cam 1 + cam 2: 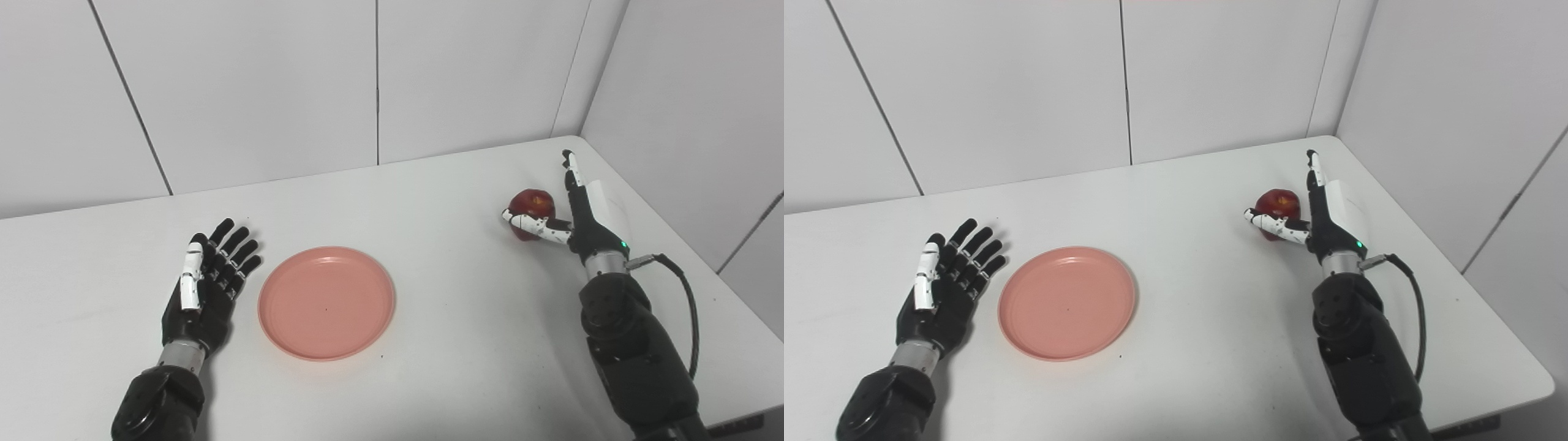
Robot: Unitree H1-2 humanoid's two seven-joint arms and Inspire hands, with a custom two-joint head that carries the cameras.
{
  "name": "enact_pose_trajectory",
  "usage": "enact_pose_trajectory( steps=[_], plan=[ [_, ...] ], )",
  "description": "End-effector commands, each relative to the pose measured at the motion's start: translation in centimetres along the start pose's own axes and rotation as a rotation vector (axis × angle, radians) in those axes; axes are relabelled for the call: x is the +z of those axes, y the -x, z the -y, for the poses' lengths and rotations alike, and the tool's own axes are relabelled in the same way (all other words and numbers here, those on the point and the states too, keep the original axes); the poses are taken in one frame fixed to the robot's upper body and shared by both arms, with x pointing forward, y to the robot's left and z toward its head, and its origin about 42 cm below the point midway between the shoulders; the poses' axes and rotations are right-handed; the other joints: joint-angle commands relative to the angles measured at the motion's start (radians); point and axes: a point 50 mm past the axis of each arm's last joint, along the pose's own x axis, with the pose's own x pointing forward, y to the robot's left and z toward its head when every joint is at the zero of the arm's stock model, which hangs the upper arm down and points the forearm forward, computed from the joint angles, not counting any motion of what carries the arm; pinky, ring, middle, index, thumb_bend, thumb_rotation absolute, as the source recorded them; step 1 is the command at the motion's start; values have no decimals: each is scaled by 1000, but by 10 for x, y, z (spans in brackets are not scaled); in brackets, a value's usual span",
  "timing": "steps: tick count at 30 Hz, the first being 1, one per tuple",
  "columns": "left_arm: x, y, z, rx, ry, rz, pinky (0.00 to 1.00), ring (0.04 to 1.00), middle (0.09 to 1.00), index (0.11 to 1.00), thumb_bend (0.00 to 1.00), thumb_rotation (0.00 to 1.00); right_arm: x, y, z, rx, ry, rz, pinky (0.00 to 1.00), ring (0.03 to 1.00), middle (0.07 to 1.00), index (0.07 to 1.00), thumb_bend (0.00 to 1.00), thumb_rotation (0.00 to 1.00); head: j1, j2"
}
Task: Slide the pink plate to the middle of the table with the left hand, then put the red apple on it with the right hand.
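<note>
In the left eye view, your right hand (572,214) stands upright near the bench's (465,318) far right corner, thumb curled across the front of the red apple (531,205), fingers pointing up beside it and not closed, so no grip yet. The apple sits on the bench. To do this step well, wrap the fingers behind the fruit before lifting.

In the right eye view, your left hand (940,288) lies palm-up, fingers spread and empty, just beside the pink plate's (1067,303) left rim. The plate rests left of the bench's middle, toward the near edge, well apart from the apple.
</note>
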Motion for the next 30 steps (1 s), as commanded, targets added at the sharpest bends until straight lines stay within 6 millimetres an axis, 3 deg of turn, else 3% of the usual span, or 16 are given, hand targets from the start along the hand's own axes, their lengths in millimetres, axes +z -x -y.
enact_pose_trajectory(
  steps=[1, 30],
  plan=[
    [-15, 7, -9, 35, 10, -81, 876, 873, 884, 876, 370, 1000, 15, -14, 15, -57, 13, 65, 797, 907, 958, 1000, 1000, 553, 1, 0],
    [-14, 9, -8, 38, -1, -87, 870, 870, 882, 876, 380, 1000, 8, -30, 11, -39, 51, 35, 771, 896, 950, 992, 1000, 538, 6, 15]
  ],
)
